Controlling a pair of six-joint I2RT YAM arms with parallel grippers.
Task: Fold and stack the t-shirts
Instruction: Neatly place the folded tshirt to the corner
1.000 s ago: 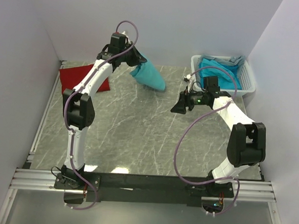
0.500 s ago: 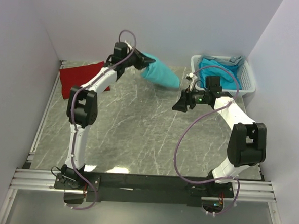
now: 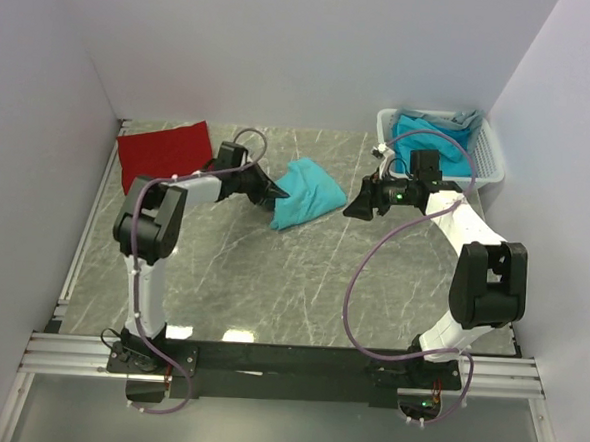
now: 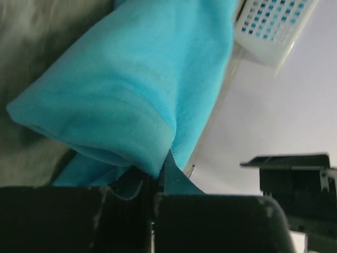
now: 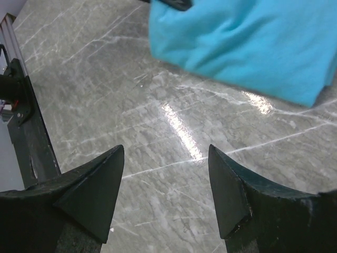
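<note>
— What did the left gripper [image 3: 274, 193] have?
— Its jaws were pinched tight on a bunched fold of the turquoise t-shirt [image 3: 309, 190], which rested crumpled on the marble table [image 3: 272, 270], mid-table toward the back.
— And the right gripper [image 3: 357, 206]?
— Spread wide, holding nothing, hovering just right of that shirt.
— Farther out?
— A folded red t-shirt [image 3: 162, 153] lay flat in the far left corner. More turquoise cloth [image 3: 428, 137] filled the white basket [image 3: 487, 161] at far right.
</note>
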